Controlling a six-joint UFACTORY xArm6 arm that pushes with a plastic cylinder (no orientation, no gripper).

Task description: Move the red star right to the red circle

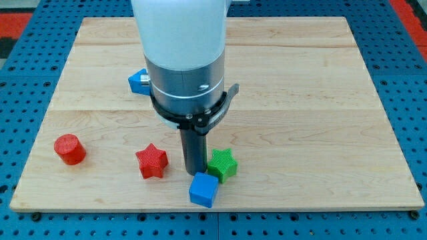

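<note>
Red star (151,161) sits right of red circle (69,149), well apart, near desk (320,80) front edge. My tip (195,173) is between red star and green star (222,164), touching blue cube (203,190). No claw on this rod.

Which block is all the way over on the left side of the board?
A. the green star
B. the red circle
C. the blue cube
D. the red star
B: the red circle sits nearest the view's left edge, with the red star to its right.

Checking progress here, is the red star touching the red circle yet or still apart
Still apart. The red star sits well to the view's right of the red circle, bare board between them. My tip is right of the star.
</note>
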